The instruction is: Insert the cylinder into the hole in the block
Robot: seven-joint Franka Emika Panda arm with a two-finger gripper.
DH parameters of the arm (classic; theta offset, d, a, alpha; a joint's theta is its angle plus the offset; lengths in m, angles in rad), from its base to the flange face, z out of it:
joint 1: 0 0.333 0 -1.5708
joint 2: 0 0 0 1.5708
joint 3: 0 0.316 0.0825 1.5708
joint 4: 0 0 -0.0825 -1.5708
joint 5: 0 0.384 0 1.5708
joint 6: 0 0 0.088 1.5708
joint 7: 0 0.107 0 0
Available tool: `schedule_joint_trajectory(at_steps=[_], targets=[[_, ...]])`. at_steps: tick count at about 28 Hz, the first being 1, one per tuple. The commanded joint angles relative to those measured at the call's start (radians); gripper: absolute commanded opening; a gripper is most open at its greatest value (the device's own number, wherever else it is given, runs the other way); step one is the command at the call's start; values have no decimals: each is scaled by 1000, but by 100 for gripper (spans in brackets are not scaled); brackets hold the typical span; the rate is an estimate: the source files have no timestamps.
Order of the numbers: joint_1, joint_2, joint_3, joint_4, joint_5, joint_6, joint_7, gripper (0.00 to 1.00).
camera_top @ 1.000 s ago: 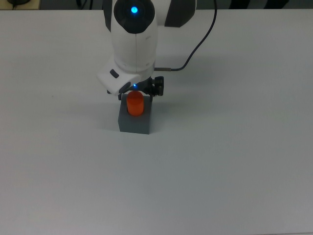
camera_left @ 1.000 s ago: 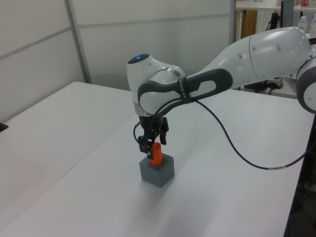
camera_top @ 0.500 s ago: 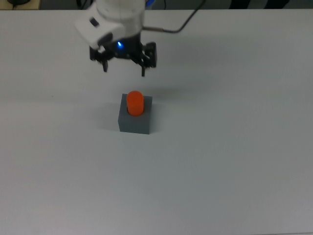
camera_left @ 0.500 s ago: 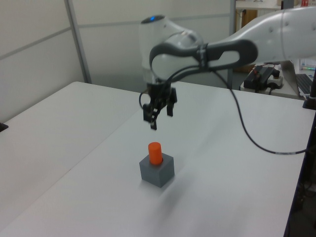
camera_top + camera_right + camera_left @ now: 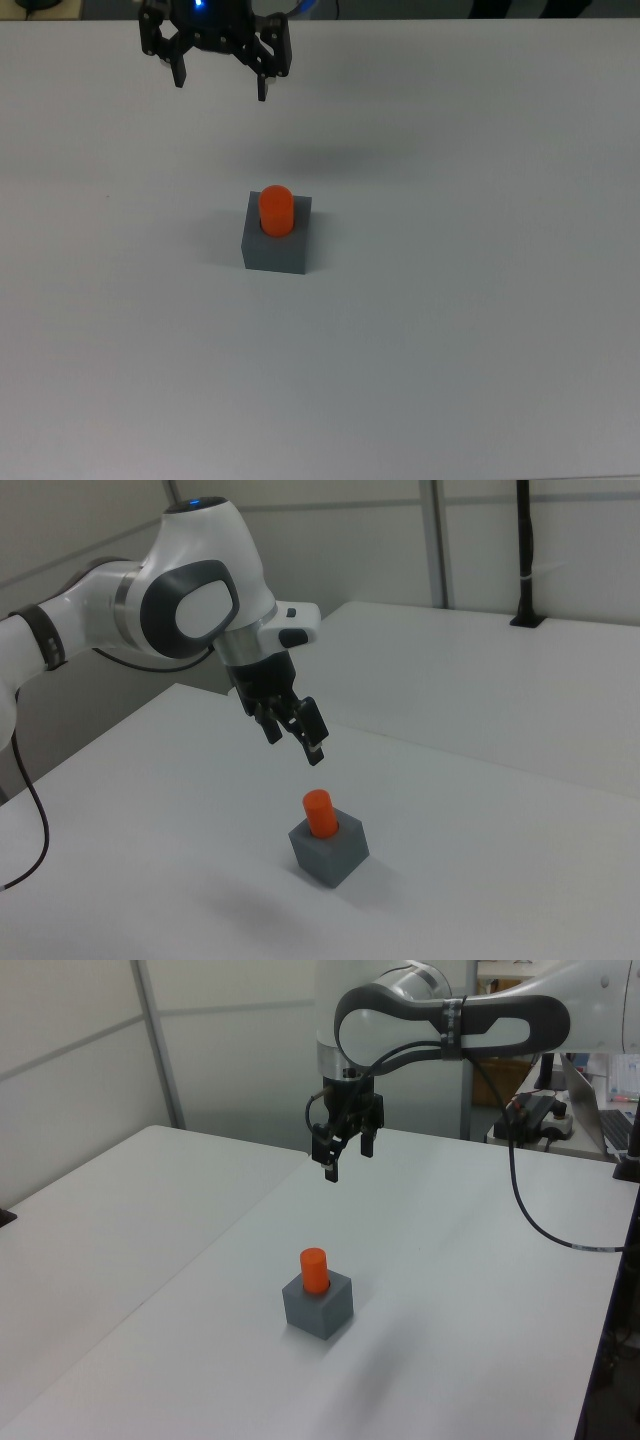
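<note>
Orange cylinder (image 5: 276,211) stands upright, seemingly seated in grey block (image 5: 277,247); hand (image 5: 220,85) spread, empty.

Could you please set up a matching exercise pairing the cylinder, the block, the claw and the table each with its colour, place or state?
Things:
1. cylinder
2. block
3. claw
4. table

Descriptions:
A. open, in the air, holding nothing
B. white, carrying the block
C. orange, standing upright in the hole on the block's top
D. grey cube, resting on the table

Pairs: 1-C, 2-D, 3-A, 4-B
</note>
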Motion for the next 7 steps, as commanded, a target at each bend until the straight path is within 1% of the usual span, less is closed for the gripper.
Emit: schedule_joint_trajectory(at_steps=[1,7], targets=[[5,-2,-2,-9,-11,-5,17,100],[5,-3,-2,-9,-10,-10,17,100]])
